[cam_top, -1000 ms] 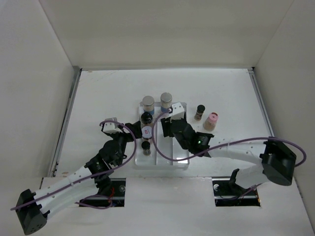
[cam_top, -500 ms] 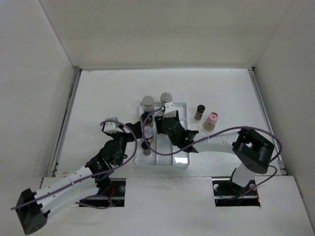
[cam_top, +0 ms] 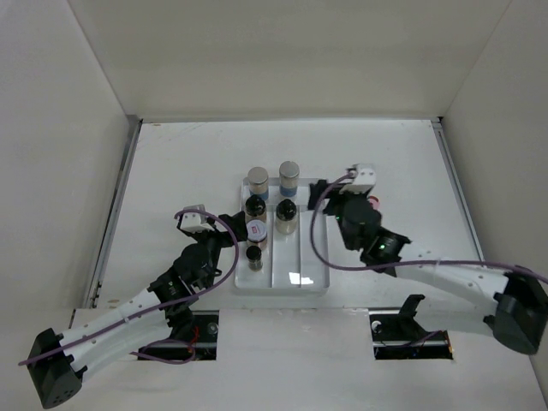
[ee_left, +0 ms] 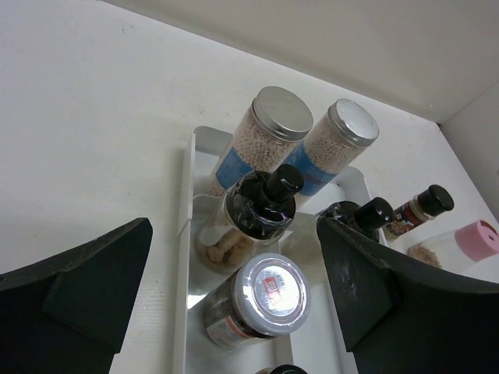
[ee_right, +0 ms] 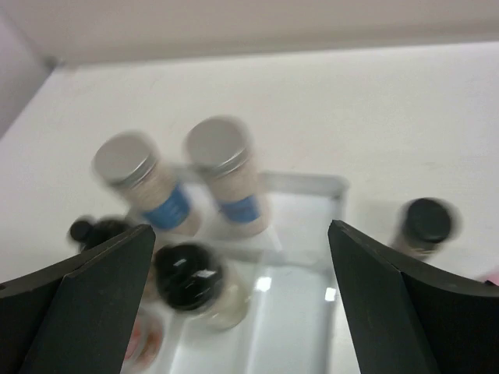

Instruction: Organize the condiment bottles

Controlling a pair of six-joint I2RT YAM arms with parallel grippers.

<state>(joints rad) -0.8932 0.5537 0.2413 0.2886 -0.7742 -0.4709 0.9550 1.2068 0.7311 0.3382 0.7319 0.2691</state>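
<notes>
1. Top external: fixed high above the near edge, looking down over the whole table (cam_top: 188,163).
2. Left wrist: close, low, oblique across tray (ee_left: 209,148) toward far wall (ee_left: 327,39).
3. Right wrist: close, blurred, facing likewise; both wrist views share the grey-capped jars (ee_left: 282,113).

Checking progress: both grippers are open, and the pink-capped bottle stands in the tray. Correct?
Not quite. The pink-capped bottle stands on the table outside the tray, as the left wrist view shows. The left gripper and right gripper are open.
</notes>
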